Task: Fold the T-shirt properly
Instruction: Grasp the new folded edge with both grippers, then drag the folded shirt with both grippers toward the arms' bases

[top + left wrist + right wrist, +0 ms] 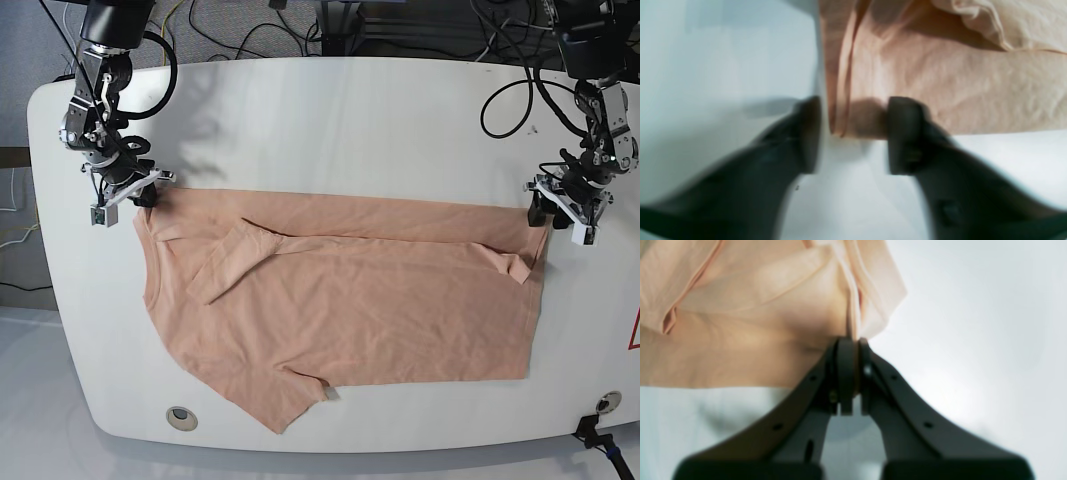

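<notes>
While grip: right end effector (853, 343) clenched on T-shirt (350, 300) edge; left end effector (853, 133) released.
Risk: uneven pull skews the fold.

The blurred black left end effector (853, 133) hangs with jaws apart, straddling the hemmed corner of the peach-pink cotton T-shirt (940, 86); creased cloth lies on the white surface (713, 66).
</notes>
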Motion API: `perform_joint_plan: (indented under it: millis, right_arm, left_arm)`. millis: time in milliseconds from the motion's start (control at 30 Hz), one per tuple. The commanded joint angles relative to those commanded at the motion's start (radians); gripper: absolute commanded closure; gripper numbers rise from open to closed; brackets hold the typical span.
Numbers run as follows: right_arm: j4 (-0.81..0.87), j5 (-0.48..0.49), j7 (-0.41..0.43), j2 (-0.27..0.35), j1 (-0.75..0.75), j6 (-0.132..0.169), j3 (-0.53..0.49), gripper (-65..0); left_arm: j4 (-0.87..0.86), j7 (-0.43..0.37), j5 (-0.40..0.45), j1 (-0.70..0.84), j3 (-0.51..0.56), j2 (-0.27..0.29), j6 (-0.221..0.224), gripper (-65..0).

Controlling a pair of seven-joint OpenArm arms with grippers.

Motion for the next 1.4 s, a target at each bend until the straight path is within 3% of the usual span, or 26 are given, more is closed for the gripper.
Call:
perform_joint_plan:
  millis: [67, 267, 333, 433, 467, 767, 867, 1067, 1400]
  right_arm:
    - [0.002, 0.002, 0.0, -0.003, -0.002, 0.0, 0.0, 0.0]
    - [0.068, 0.0, 0.0, -0.02, -0.028, 0.0, 0.0, 0.0]
    - [0.066, 0.0, 0.0, -0.02, -0.026, 0.0, 0.0, 0.0]
    - [0.064, 0.0, 0.0, -0.02, -0.026, 0.0, 0.0, 0.0]
    - [0.064, 0.0, 0.0, -0.02, -0.026, 0.0, 0.0, 0.0]
    - [0.064, 0.0, 0.0, -0.02, -0.025, 0.0, 0.0, 0.0]
    - [0.064, 0.0, 0.0, -0.02, -0.025, 0.0, 0.0, 0.0]
    - [0.066, 0.0, 0.0, -0.02, -0.025, 0.0, 0.0, 0.0]
    - [0.115, 0.002, -0.043, -0.028, -0.08, 0.0, 0.002, 0.0]
  left_arm:
    - [-0.02, 0.0, 0.0, 0.0, 0.0, 0.0, 0.0, -6.7]
    - [-0.023, 0.0, -0.002, 0.0, 0.0, 0.002, 0.0, -6.8]
    - [-0.023, 0.0, -0.002, 0.0, -0.002, 0.0, 0.0, -12.6]
    - [-0.023, 0.0, -0.002, 0.0, -0.002, 0.0, 0.0, -34.5]
    - [-0.023, 0.0, -0.002, 0.0, -0.002, 0.0, 0.0, -37.7]
    - [-0.023, 0.002, 0.0, 0.0, -0.002, 0.0, 0.0, -37.5]
    - [-0.023, 0.002, 0.0, 0.0, 0.008, 0.002, 0.0, -30.7]
    - [-0.023, 0.002, 0.0, 0.0, 0.049, 0.002, 0.0, -1.2]
    - [0.017, 0.005, -0.006, 0.071, 0.071, -0.002, 0.0, 0.0]
